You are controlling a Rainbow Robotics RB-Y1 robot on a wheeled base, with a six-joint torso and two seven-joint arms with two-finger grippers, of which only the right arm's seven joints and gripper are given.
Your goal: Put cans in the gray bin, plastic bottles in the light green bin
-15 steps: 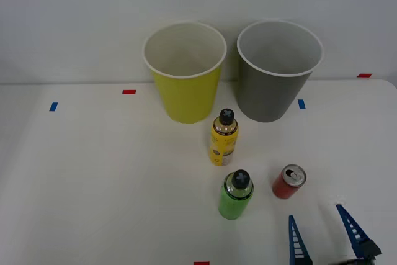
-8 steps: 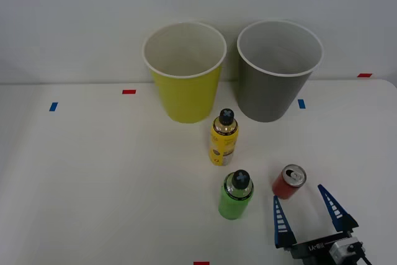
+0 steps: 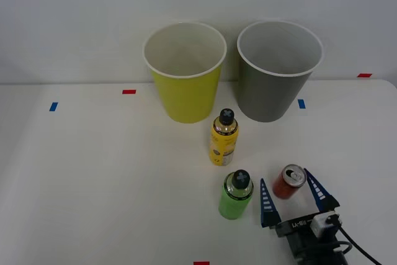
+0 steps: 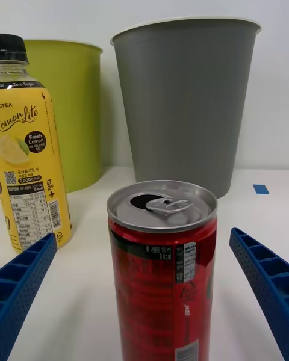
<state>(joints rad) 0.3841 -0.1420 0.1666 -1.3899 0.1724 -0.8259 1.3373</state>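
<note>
The red can (image 3: 288, 182) (image 4: 162, 265) stands upright on the white table, silver top up. My right gripper (image 3: 289, 192) (image 4: 144, 301) is open, one blue finger on each side of the can, not touching it. The green bottle (image 3: 236, 195) stands just left of the gripper, and the yellow-labelled bottle (image 3: 223, 138) (image 4: 30, 156) stands farther back. At the table's back are the light green bin (image 3: 185, 72) (image 4: 69, 108) on the left and the gray bin (image 3: 278, 71) (image 4: 183, 102) on the right, both upright.
Small red (image 3: 128, 92) and blue (image 3: 53, 107) tape marks dot the white table (image 3: 99, 178). A black cable (image 3: 356, 249) trails from the wrist near the table's front right edge.
My right gripper has moved forward and left from the front edge, still open, until its fingers flank the red can. Nothing else has moved.
</note>
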